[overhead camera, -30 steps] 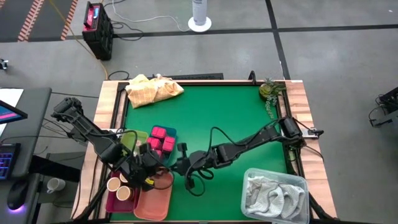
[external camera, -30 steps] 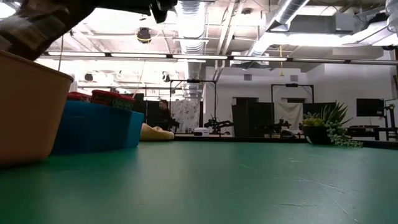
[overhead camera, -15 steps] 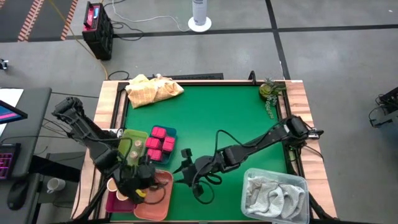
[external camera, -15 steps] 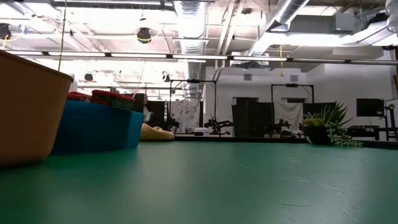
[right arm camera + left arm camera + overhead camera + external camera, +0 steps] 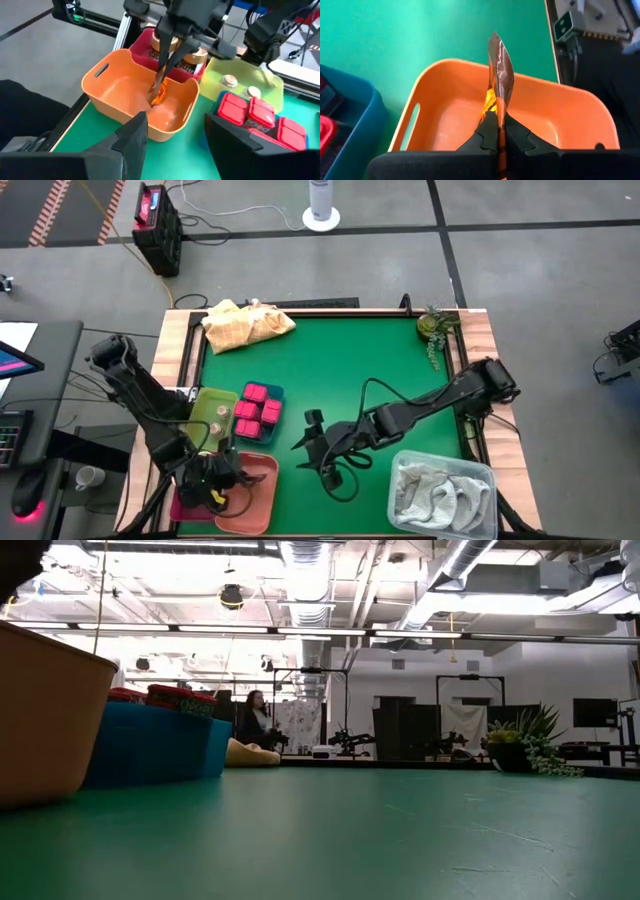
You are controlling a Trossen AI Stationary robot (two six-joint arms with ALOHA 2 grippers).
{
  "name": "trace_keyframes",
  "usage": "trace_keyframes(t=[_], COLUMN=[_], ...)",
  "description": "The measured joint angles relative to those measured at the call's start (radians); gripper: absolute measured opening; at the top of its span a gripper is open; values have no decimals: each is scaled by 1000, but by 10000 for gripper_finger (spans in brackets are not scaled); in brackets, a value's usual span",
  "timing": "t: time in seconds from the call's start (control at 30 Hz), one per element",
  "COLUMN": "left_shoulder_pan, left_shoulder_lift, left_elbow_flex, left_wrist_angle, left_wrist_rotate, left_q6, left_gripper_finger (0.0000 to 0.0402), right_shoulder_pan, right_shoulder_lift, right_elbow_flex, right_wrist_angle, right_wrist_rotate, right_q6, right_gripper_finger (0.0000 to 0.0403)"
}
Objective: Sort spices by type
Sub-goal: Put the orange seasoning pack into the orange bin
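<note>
Green felt covers the worktop (image 5: 340, 370), with a workshop room beyond where a person (image 5: 254, 720) sits far back. Pinched flat between the left tool's (image 5: 498, 131) closed fingers is a small brown, shiny packet (image 5: 499, 80), held upright inside the orange bin (image 5: 112, 95) at the near left corner. Just left of that bin, the red bin (image 5: 145, 41) holds two tan-lidded jars (image 5: 194, 56), partly hidden by the left arm. Beside it the yellow-green tray (image 5: 260, 77) carries two small jars (image 5: 229, 80), and the blue bin (image 5: 277, 393) holds the pink-red packets (image 5: 256, 407), four of them showing from above. To the right of the bins, the right tool (image 5: 311, 442) hovers over bare felt with its fingers half open and empty. Farther out lie a yellow cloth (image 5: 245, 324) at the far left, a small plant (image 5: 434, 325) at the far right, and a clear tub with a grey-white towel (image 5: 440, 492) near right.
</note>
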Motion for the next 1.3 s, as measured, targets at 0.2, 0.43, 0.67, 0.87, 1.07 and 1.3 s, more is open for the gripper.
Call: trace_keyframes(t=[0.2, 0.43, 0.67, 0.87, 1.07, 1.3], left_shoulder_pan=[-14, -14, -16, -16, -16, -15], left_shoulder_lift=[0, 0, 0, 0, 0, -20], left_elbow_flex=[-99, -149, -161, -160, -159, -159], left_wrist_angle=[136, 163, 165, 165, 167, 167], left_wrist_rotate=[-52, -139, -131, -127, -92, -102], left_q6=[0, -101, -113, -104, -101, -70], left_gripper_finger=[1, 1, 42, 111, 171, 190], right_shoulder_pan=[0, 3, 8, 15, 14, 14], right_shoulder_lift=[-44, -101, -134, -134, -134, -134], right_elbow_flex=[-77, -175, -216, -218, -218, -218], right_wrist_angle=[5, 57, 62, 56, 55, 48], right_wrist_rotate=[3, 51, 57, 59, 61, 61], right_q6=[38, 83, 113, 120, 121, 122], right_gripper_finger=[223, 223, 223, 223, 223, 223])
